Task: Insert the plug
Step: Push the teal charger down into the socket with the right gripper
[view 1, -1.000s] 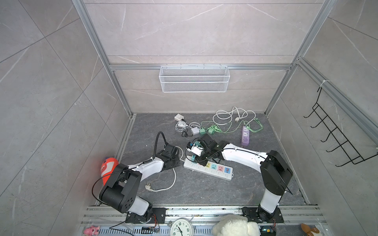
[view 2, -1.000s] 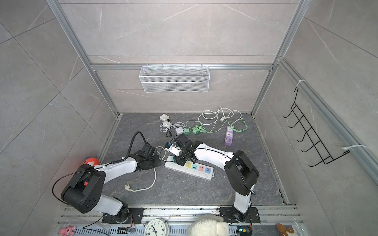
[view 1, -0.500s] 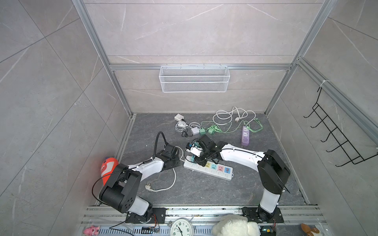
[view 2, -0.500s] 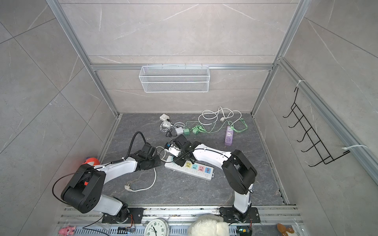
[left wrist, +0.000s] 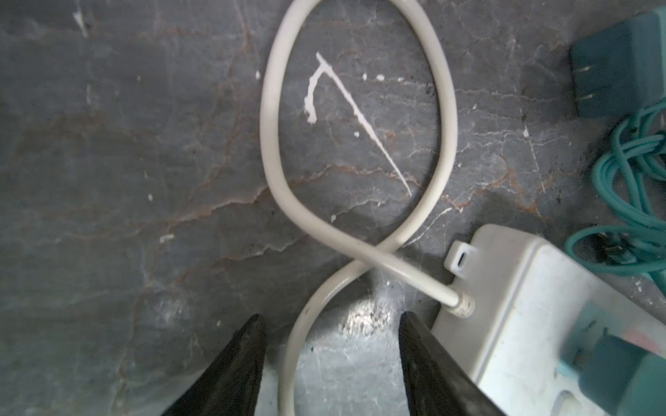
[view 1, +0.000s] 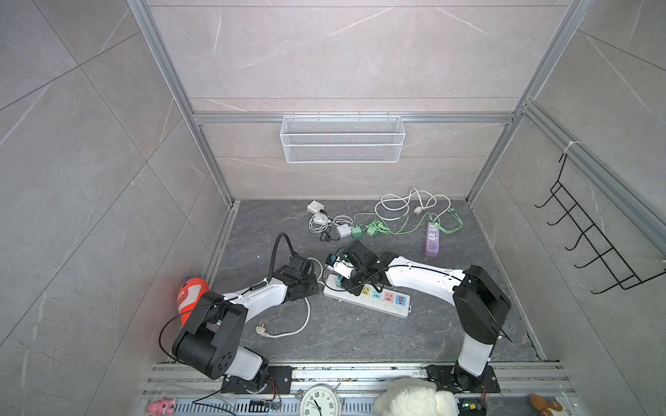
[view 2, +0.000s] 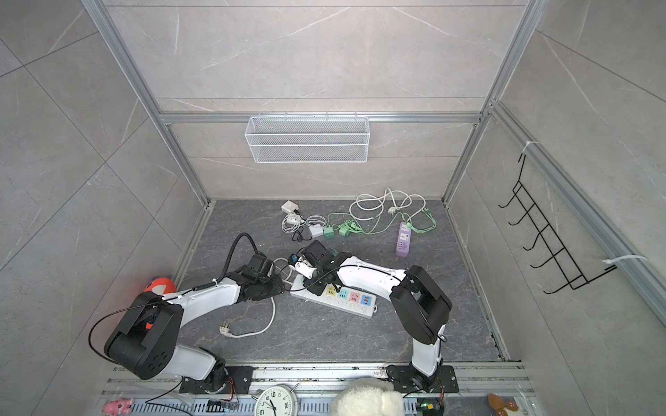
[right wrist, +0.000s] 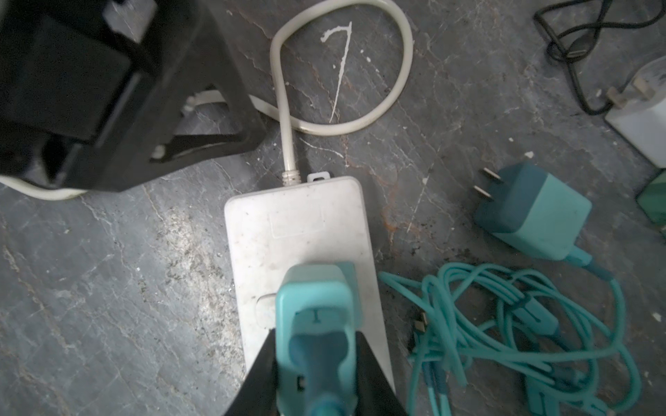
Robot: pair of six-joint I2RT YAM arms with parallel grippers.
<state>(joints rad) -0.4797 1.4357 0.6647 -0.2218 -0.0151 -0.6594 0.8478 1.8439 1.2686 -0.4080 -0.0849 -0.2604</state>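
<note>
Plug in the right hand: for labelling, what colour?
Teal; the plug shows best in the right wrist view.

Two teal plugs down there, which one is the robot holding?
The teal plug atop the white power strip, pinched in the right gripper. The loose plug lies beside the strip, prongs bare.

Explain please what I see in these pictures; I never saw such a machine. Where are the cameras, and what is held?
These are two robot arms mounted at the edge of a gray stone floor. Two pictures look down on the whole scene; the two close ones come from a camera on each wrist. The right hand is shut on a teal plug, holding it on a white power strip. The left hand is open, and the strip's white cord runs between its fingers. Spare chargers and cables lie farther back.
</note>
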